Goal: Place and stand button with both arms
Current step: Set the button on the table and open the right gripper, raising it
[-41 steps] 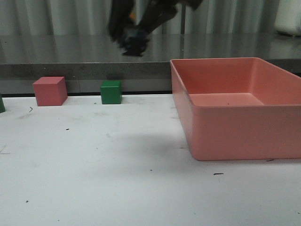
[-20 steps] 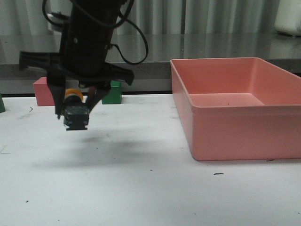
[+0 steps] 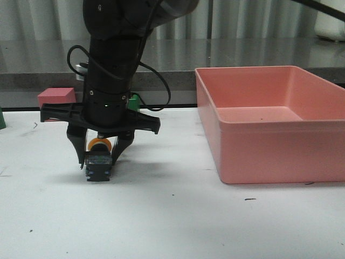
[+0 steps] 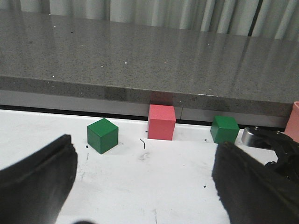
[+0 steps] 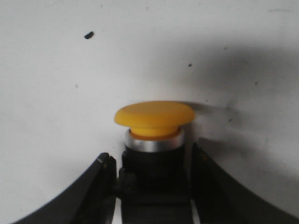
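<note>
The button (image 3: 98, 162) is on its side, its yellow cap towards the back and its black body and base block towards the front, at or just above the white table. My right gripper (image 3: 99, 159) reaches down over the table's left half and is shut on the button's black body, one finger on each side. In the right wrist view the yellow cap (image 5: 154, 120) sticks out beyond the gripper (image 5: 149, 161). My left gripper (image 4: 145, 186) is open and empty, its fingers (image 4: 37, 182) wide apart well above the table. It is out of the front view.
A large pink bin (image 3: 269, 151) stands on the right. A pink cube (image 3: 55, 96) and a green cube (image 3: 133, 100), partly behind the arm, sit at the table's back edge. The left wrist view shows two green cubes (image 4: 102, 135) (image 4: 224, 129) and the pink cube (image 4: 161, 122).
The right arm came down from above and moved left, bringing the button from mid-air down to the table surface, then slightly right. The cubes and the bin have not moved.
</note>
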